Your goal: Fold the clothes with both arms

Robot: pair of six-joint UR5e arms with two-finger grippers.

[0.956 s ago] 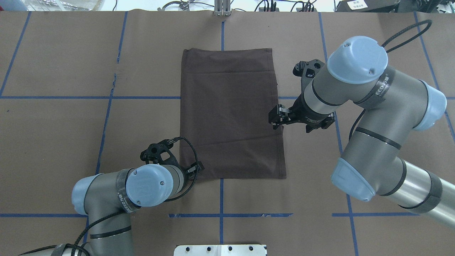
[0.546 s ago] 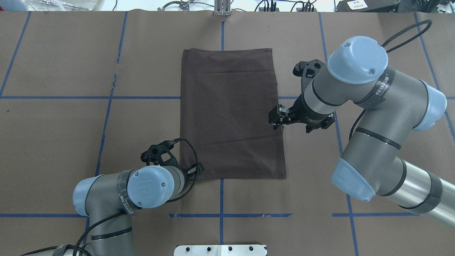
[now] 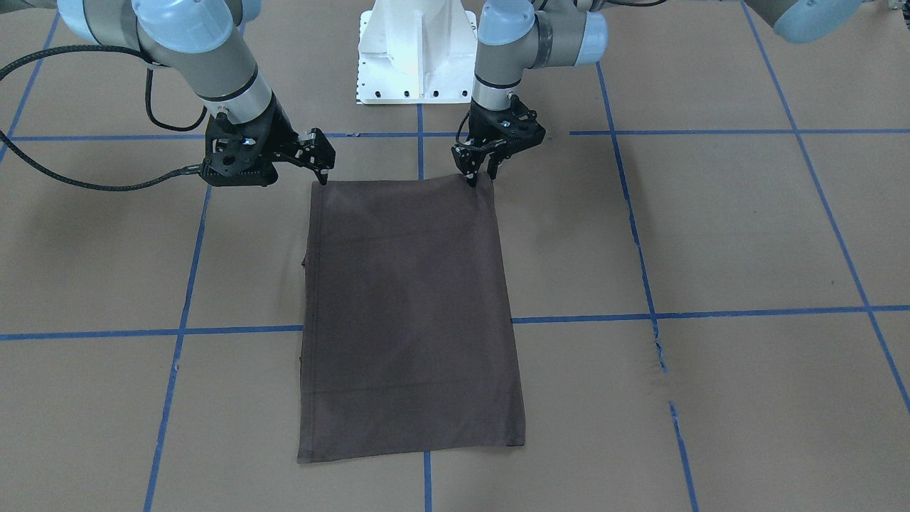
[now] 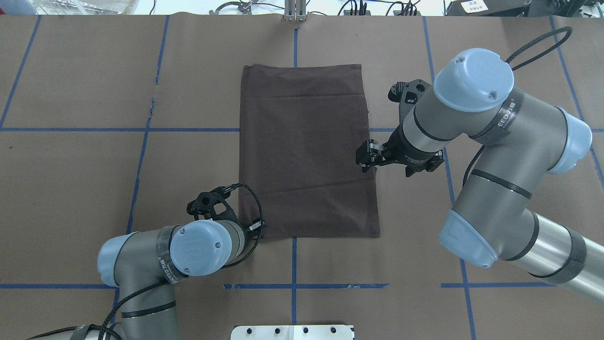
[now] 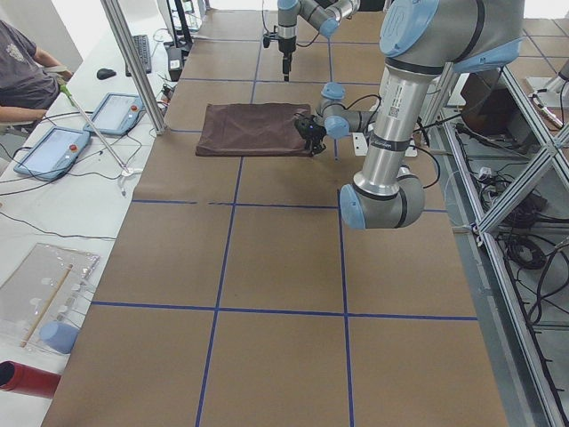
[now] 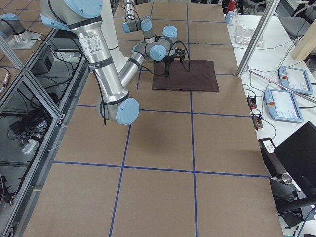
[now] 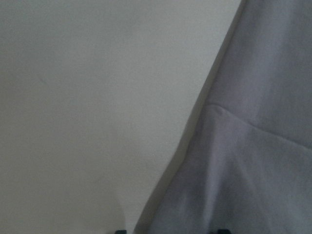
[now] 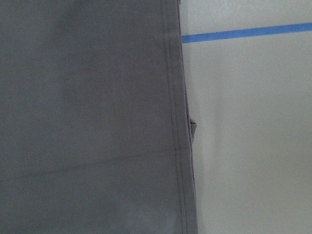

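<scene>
The clothes are one dark brown shirt [image 4: 306, 151] folded into a flat rectangle mid-table, also in the front-facing view [image 3: 409, 313]. My left gripper [image 4: 260, 225] is down at the shirt's corner nearest my left side. In the front-facing view that gripper [image 3: 480, 178] is open with its fingertips astride the corner. The left wrist view shows the shirt's edge [image 7: 253, 170] running between two dark tips set wide apart. My right gripper [image 3: 323, 167] hangs above the table by the shirt's right edge [image 8: 180, 122], looks open and holds nothing.
The white pedestal base [image 3: 412, 57] stands at my side of the table. Blue tape lines [image 4: 188, 129] cross the brown paper cover. Two tablets [image 5: 53, 147] and a seated person [image 5: 18, 71] are beyond the table's far edge.
My left arm has stayed at the shirt's near-left corner. The right arm has hardly moved. The shirt lies as before.
</scene>
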